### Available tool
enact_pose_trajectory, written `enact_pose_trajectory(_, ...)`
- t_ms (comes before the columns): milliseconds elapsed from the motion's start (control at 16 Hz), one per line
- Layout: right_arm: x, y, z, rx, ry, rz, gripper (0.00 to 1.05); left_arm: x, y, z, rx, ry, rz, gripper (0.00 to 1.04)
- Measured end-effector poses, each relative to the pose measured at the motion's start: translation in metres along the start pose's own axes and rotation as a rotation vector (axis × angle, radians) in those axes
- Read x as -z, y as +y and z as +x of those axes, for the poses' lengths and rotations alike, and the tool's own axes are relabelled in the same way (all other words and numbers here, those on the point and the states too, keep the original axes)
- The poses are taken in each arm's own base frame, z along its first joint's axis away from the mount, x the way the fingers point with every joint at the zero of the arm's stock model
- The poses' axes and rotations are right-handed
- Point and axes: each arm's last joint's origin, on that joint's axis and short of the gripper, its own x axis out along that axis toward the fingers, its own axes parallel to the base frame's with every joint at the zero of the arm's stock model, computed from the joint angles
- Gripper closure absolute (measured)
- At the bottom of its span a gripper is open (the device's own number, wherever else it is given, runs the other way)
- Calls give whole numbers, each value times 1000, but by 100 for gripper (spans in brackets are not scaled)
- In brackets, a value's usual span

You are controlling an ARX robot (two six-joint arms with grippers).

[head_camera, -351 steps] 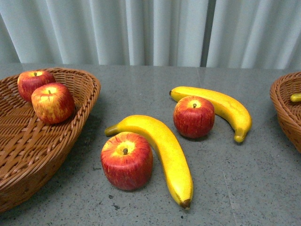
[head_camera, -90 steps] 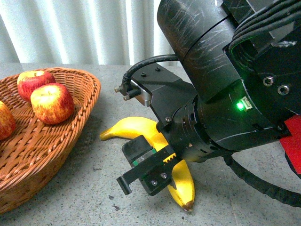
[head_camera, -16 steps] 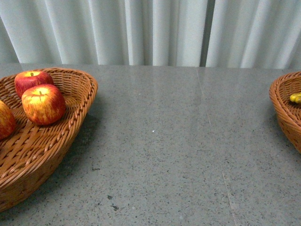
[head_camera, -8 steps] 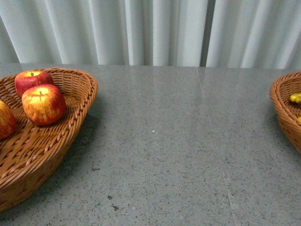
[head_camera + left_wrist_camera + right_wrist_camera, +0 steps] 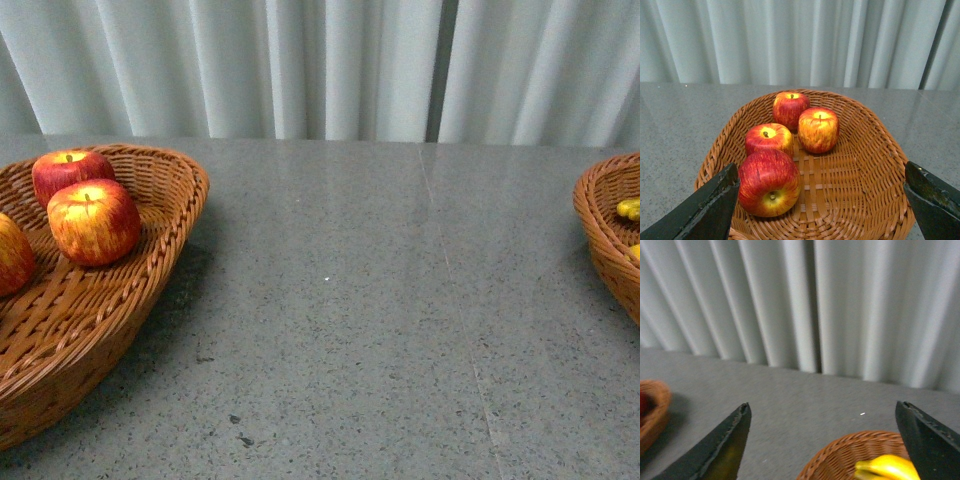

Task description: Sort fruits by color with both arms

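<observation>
In the front view neither gripper shows. Four red apples [image 5: 94, 220] lie in the left wicker basket [image 5: 150, 275]. Yellow banana [image 5: 630, 208] parts peek from the right wicker basket [image 5: 600, 235]. In the left wrist view my left gripper [image 5: 821, 169] is open and empty above the basket [image 5: 860, 180], which holds several apples [image 5: 769, 182]. In the right wrist view my right gripper [image 5: 823, 406] is open and empty above a basket [image 5: 850, 452] holding a banana [image 5: 887, 467].
The grey speckled table [image 5: 350, 320] lies between the two baskets. A pale pleated curtain [image 5: 320, 60] hangs behind it. The left basket's edge [image 5: 652, 405] shows far off in the right wrist view.
The apples and bananas that lay on the table between the baskets are gone from there. The arm that reached over the banana has left the front view. My right gripper has moved up and across.
</observation>
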Motion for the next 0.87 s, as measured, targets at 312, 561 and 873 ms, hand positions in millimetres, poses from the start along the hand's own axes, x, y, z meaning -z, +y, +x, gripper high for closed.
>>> enact_pose_trajectory(312, 73, 38, -57, 377, -94, -80, 74, 0, 0, 0, 1, 0, 0, 7)
enact_pose_trajectory(561, 124, 67, -80, 360, -89, -89, 103, 0, 0, 0, 2, 0, 0, 7)
enact_pose_trajectory(873, 142, 72, -96, 364, -95, -90, 103, 0, 0, 0, 0, 0, 0, 7)
